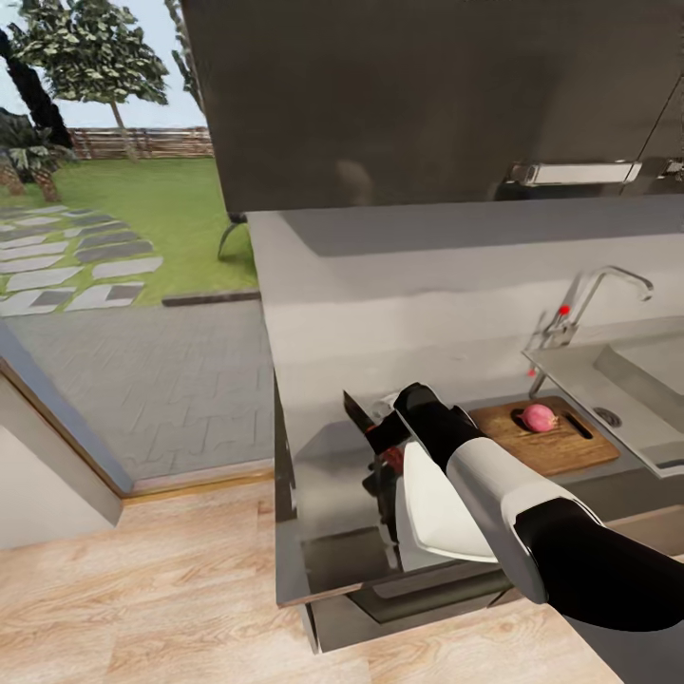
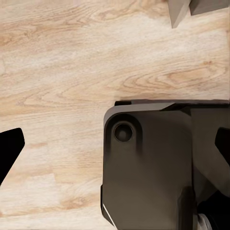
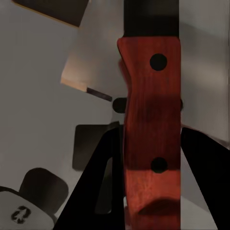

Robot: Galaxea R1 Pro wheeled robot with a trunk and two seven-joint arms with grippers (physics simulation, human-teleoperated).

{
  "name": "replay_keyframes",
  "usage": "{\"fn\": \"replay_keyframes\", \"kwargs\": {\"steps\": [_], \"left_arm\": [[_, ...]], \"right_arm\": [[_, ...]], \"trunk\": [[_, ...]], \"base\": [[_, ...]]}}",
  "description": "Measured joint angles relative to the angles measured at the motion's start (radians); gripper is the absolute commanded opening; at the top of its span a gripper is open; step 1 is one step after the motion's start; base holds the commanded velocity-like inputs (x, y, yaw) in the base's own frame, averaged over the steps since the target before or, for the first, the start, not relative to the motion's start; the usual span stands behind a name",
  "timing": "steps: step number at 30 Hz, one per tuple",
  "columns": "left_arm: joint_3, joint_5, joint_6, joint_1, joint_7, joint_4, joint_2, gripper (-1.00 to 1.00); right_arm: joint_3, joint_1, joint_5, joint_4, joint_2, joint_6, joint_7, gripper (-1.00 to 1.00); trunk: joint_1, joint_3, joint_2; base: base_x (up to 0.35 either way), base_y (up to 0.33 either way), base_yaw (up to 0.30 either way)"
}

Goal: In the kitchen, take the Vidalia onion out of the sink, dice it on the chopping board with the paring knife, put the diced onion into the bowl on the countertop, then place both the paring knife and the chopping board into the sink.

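So the small pinkish-red onion (image 1: pixel 539 417) is already out of the matte grey sink with the chrome tap and red knob (image 1: pixel 655 380) and sitting on the dark brown wooden chopping board (image 1: pixel 556 445), which lies on the grey stone-look desk (image 1: pixel 418 304) right beside the basin. It looks whole to me, no cuts yet, so step one is done and the dicing hasn't started.

The right hand (image 1: pixel 385 439) is off to the left of the board, over the back part of the desk, and it's clamped around a knife with a red wooden riveted handle (image 3: pixel 151 129) and a dark blade poking up past the wrist. The right wrist camera shows the handle snug between the two dark fingers (image 3: pixel 91 191). There's also a thin dark sliver on the board just beside the onion, but it's too small for me to say what it is.

The white squarish bowl (image 1: pixel 432 518) sits near the desk's front edge, mostly under the right arm.

The left wrist camera just looks down at pale wood floor (image 2: pixel 72 62) and part of the robot's dark base (image 2: pixel 153 163); can't tell whether the left hand is wide or narrow.

Still to go: dice, scoop into the bowl, then knife and board into the sink.
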Motion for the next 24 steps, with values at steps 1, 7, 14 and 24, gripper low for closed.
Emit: {"fn": "replay_keyframes", "kwargs": {"steps": [1,7,14,24], "left_arm": [[0.0,0.0,0.0,0.0,0.0,0.0,0.0,1.0],[0.0,0.0,0.0,0.0,0.0,-0.001,0.0,1.0],[0.0,0.0,0.0,0.0,0.0,-0.001,0.0,1.0],[0.001,0.0,0.0,0.0,0.0,-0.002,0.0,1.0]], "right_arm": [[0.0,0.0,0.0,0.0,0.0,0.0,0.0,-1.0],[0.0,0.0,0.0,0.0,0.0,0.0,0.0,-1.0],[-0.001,0.0,-0.001,-0.001,0.0,0.0,-0.001,-1.0],[0.0,0.0,-0.001,-0.002,0.0,-0.013,0.0,-1.0]], "trunk": [[0.0,0.002,0.0],[0.0,0.011,0.0],[0.0,0.022,0.0],[0.0,0.038,0.0]], "base": [[0.0,0.0,0.0],[0.0,0.0,0.0],[0.0,0.0,0.0],[0.0,0.048,0.0]]}}
